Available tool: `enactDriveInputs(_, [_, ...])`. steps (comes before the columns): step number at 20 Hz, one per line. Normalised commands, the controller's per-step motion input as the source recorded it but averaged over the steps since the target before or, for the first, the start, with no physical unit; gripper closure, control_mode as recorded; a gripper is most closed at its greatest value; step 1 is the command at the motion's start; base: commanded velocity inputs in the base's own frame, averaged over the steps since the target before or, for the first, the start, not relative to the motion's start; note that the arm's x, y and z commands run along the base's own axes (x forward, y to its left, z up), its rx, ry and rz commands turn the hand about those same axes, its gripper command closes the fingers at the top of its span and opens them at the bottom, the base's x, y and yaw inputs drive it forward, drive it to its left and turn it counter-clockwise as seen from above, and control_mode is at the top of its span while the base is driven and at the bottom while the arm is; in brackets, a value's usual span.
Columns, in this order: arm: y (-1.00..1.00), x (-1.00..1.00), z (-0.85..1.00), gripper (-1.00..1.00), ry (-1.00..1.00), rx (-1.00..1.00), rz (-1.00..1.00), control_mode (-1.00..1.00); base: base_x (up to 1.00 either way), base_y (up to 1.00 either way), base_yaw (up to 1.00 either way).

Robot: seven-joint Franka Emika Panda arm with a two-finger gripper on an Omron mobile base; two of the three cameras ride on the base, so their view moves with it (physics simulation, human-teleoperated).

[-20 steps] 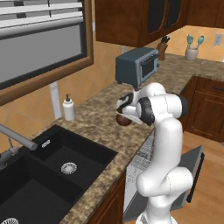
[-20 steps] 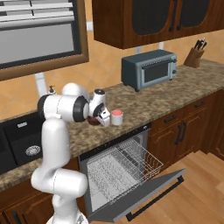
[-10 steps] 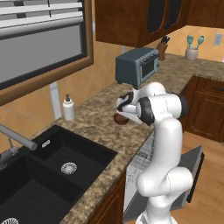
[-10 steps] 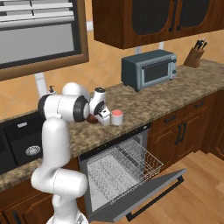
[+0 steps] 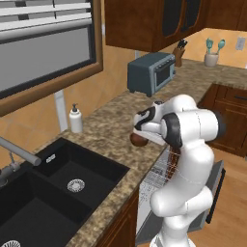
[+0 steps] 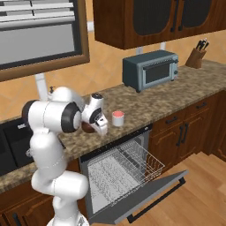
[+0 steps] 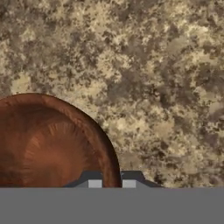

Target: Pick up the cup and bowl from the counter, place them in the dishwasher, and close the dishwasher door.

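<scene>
A small round dark brown bowl (image 7: 48,144) is held upright in the gripper above the long speckled brown granite counter (image 6: 176,95), near its front edge. Just beside it stands a short pale cup (image 6: 118,118) (pinkish-red on top). Below them the grey-fronted dishwasher (image 6: 119,176) gapes, its flat grey door (image 6: 145,196) lowered, white wire rack pulled out.

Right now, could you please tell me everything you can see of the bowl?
The bowl is small, round and dark reddish-brown, with a smooth rim and faint streaks fanning out inside; it looks empty. It is upright over the speckled counter, near the front edge above the open dishwasher. The gripper's fingertips straddle its rim.
</scene>
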Motion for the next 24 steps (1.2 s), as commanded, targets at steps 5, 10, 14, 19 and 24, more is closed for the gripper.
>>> enactDriveInputs(5, [-0.29,-1.00,0.17,1.00,0.00,0.00,0.08,-1.00,0.00,0.00,0.00])
enactDriveInputs(10, [-0.64,-0.83,0.00,1.00,0.01,0.00,0.25,-1.00,0.00,0.00,0.00])
enactDriveInputs(14, [-1.00,-0.41,-0.24,1.00,0.00,0.00,0.37,-1.00,0.00,0.00,0.00])
enactDriveInputs(19, [-0.99,0.10,-0.45,1.00,-0.01,0.00,0.48,-1.00,0.00,0.00,0.00])
enactDriveInputs(24, [-0.96,0.40,-0.51,1.00,-0.03,0.00,0.51,-1.00,0.00,0.00,0.00])
